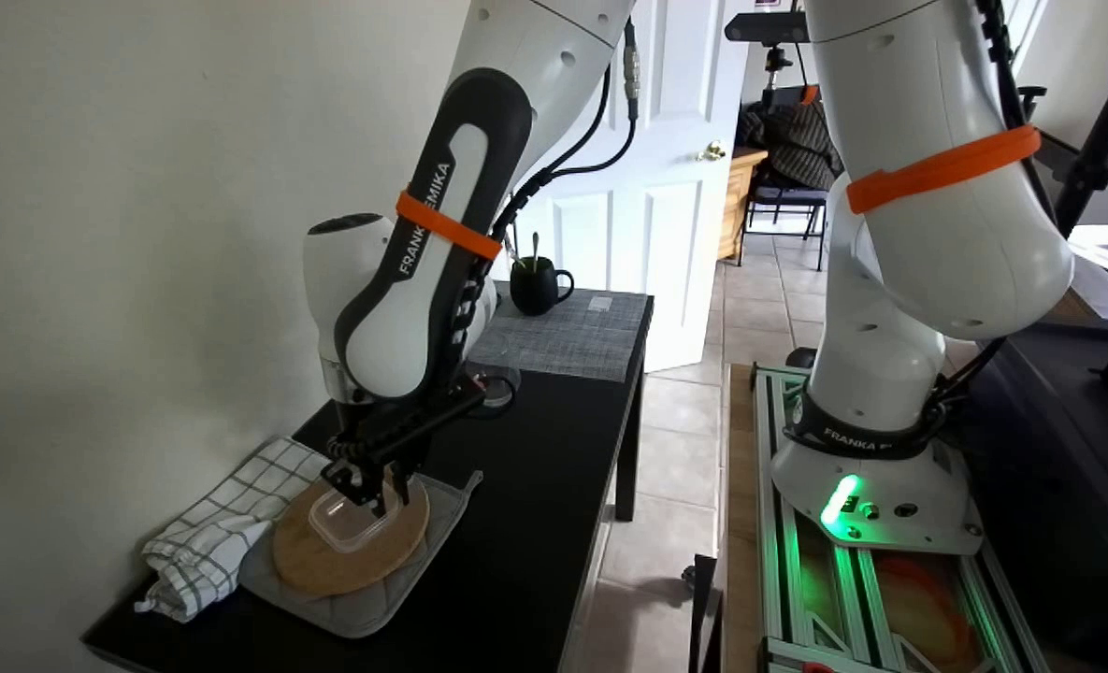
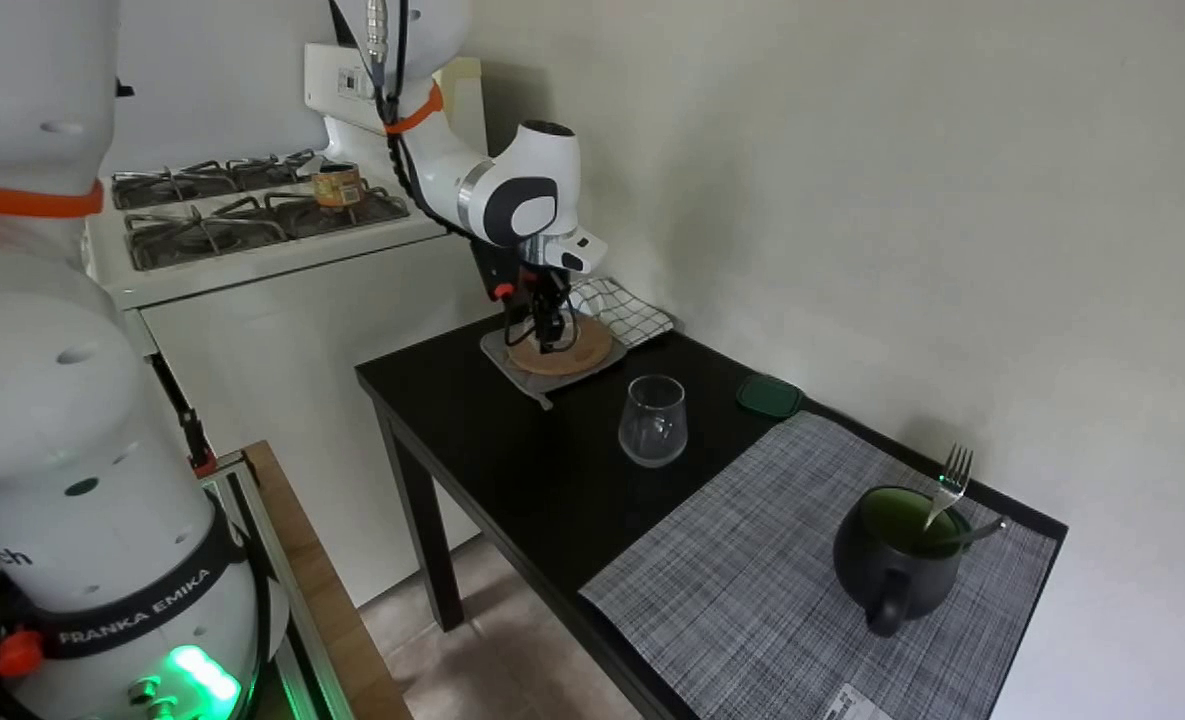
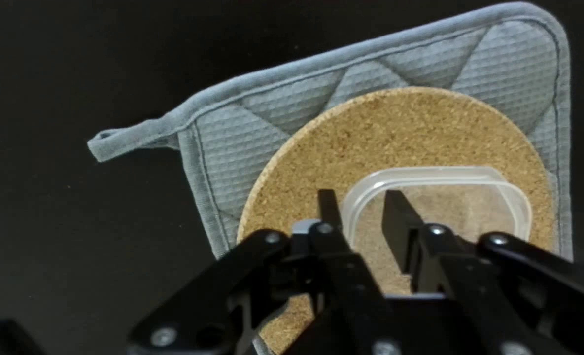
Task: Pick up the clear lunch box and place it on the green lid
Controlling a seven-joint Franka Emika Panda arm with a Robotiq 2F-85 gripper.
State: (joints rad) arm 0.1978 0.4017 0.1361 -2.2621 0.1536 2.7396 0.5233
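Note:
The clear lunch box [image 3: 444, 212] stands open on a round tan cork board [image 3: 395, 128]; it also shows in an exterior view [image 1: 348, 528]. My gripper [image 3: 360, 197] is open over its near side. In the wrist view, one finger appears outside the box wall and the other inside the box outline, with gaps on both sides of the wall. The lower part of the box is hidden behind the gripper. The gripper also shows in an exterior view [image 2: 550, 335]. The green lid [image 2: 770, 396] lies flat on the black table by the wall, beside the grey mat's corner.
The board sits on a grey pot holder [image 3: 252, 143]. A checked towel [image 1: 236, 523] lies beside it against the wall. A stemless glass [image 2: 653, 430] stands between board and lid. A dark mug [image 2: 892, 560] with cutlery stands on the grey mat [image 2: 742, 570].

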